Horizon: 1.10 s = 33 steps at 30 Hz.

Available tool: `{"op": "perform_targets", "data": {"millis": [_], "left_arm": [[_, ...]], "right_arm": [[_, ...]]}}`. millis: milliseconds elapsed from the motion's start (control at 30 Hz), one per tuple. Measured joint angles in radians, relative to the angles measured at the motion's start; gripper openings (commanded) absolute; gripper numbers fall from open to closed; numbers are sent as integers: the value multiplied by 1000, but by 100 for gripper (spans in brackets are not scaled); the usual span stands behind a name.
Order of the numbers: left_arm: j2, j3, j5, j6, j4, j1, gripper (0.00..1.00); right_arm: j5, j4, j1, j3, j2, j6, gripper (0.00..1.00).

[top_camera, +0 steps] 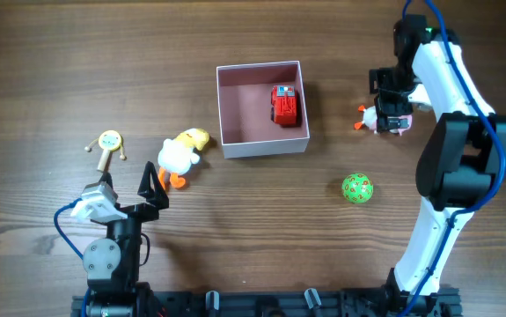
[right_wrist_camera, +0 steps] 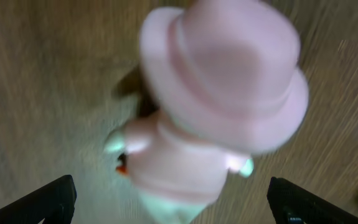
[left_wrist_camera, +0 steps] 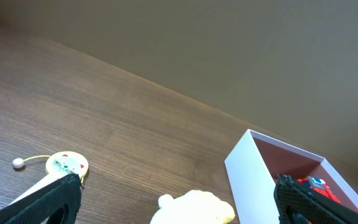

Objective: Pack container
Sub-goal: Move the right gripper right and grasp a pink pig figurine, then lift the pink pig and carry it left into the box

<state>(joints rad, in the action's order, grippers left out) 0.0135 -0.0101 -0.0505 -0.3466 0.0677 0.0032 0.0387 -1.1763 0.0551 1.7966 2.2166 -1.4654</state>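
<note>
The container (top_camera: 226, 141), a white-walled box with a dusty-pink inside, sits at the table's middle and holds a red toy truck (top_camera: 284, 105); it also shows in the left wrist view (left_wrist_camera: 248, 167). My right gripper (top_camera: 386, 113) is open over a pink-hatted toy figure (top_camera: 377, 121), which fills the right wrist view (right_wrist_camera: 216, 118), blurred, between the spread fingers. My left gripper (top_camera: 128, 189) is open and empty at the front left, just in front of a white and yellow plush duck (top_camera: 182, 151), also seen in the left wrist view (left_wrist_camera: 194, 208).
A small yellow rattle drum (top_camera: 109, 143) lies left of the duck and shows in the left wrist view (left_wrist_camera: 66, 165). A green spotted ball (top_camera: 356, 188) lies right of centre, in front of the right arm.
</note>
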Motion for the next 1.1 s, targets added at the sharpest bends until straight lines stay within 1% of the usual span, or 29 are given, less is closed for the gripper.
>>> {"op": "perform_targets", "data": {"millis": [100, 167, 233, 300, 333, 400, 467, 567, 700, 933, 1000, 1100], "left_arm": [[0, 0, 0, 0, 0, 0, 100], [0, 0, 0, 0, 0, 0, 100], [0, 0, 0, 0, 0, 0, 100], [0, 0, 0, 0, 0, 0, 100], [0, 0, 0, 0, 0, 0, 100], [0, 0, 0, 0, 0, 0, 100], [0, 0, 0, 0, 0, 0, 100], [0, 0, 0, 0, 0, 0, 100], [0, 0, 0, 0, 0, 0, 100], [0, 0, 0, 0, 0, 0, 100], [0, 0, 0, 0, 0, 0, 100], [0, 0, 0, 0, 0, 0, 100]], "right_arm": [[-27, 24, 0, -39, 0, -4, 100], [-39, 37, 0, -64, 0, -4, 98], [-42, 54, 0, -80, 0, -2, 92], [-46, 77, 0, -91, 0, 11, 83], [-49, 87, 0, -93, 0, 21, 80], [-60, 102, 0, -93, 0, 38, 79], [-68, 105, 0, -93, 0, 46, 74], [-75, 111, 0, -93, 0, 50, 48], [-77, 116, 0, -93, 0, 60, 30], [-62, 133, 0, -93, 0, 97, 18], [-46, 148, 0, -93, 0, 130, 17], [-24, 161, 1, -91, 0, 184, 19]]}}
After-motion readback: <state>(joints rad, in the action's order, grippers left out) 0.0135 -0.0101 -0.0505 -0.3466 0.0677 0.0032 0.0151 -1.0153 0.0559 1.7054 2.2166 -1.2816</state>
